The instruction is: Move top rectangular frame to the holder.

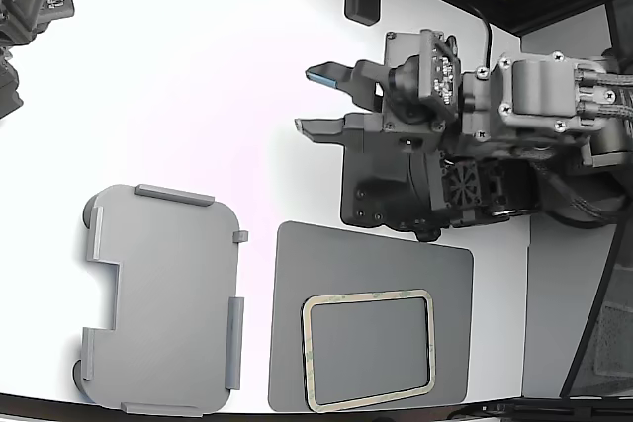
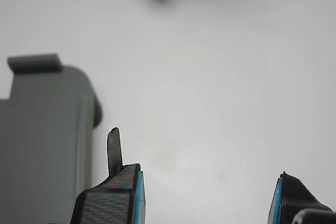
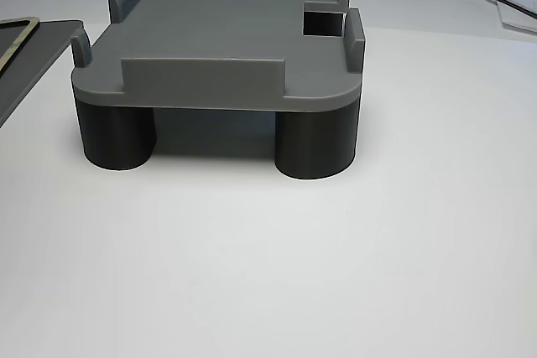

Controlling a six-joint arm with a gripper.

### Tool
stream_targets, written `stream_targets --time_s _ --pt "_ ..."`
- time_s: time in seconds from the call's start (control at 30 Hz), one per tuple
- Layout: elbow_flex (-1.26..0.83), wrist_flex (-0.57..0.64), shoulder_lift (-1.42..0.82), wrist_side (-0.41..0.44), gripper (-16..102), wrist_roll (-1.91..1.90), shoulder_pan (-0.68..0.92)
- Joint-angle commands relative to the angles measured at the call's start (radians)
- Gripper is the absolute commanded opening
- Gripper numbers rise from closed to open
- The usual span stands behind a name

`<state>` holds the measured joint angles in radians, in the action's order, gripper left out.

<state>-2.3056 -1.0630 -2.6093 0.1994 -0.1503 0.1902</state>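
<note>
In the exterior view the rectangular frame [image 1: 368, 350] lies nearest the lower edge, flat on a dark grey mat [image 1: 371, 254] and set toward that mat's near side, its beige rim with greenish marks enclosing bare mat. Just beside the mat, on the exterior view's left and apart from it, sits the holder [image 1: 163, 298], a light grey tray with raised edge tabs and a stepped notch on its outer side; nothing rests on it. The other view shows the holder [image 3: 222, 35] raised on dark round feet above the white table [image 3: 268, 266], with a corner of the frame [image 3: 18, 35] on the mat at that picture's edge. Farther back in the exterior view, above the mat, the gripper [image 1: 323, 101] hangs over bare table [image 1: 198, 96], its two fingers spread apart and holding nothing. The wrist view shows the gripper [image 2: 207, 198] with its blue-padded fingertips [image 2: 137, 198] wide apart, a corner of the holder [image 2: 47, 129] beside one of them.
</note>
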Motion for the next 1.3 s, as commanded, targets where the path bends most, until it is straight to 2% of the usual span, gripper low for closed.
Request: stream_targets --time_s 0.0,0.1,0.43,0.53,0.7,1.0,1.27 --pt "0.092 -0.028 0.081 0.058 100 -0.052 0.115" --pt "0.118 -0.074 0.13 0.133 100 -0.13 0.233" --pt "0.278 -0.314 0.362 0.178 100 -0.463 0.577" --pt "0.308 -0.399 0.445 0.235 100 -0.649 0.726" --pt "0.351 -0.468 0.528 0.14 100 -0.821 0.825" --pt "0.308 -0.459 0.563 -0.089 100 -0.905 0.888" --pt "0.212 -0.362 0.612 -0.091 97 -0.922 0.905"
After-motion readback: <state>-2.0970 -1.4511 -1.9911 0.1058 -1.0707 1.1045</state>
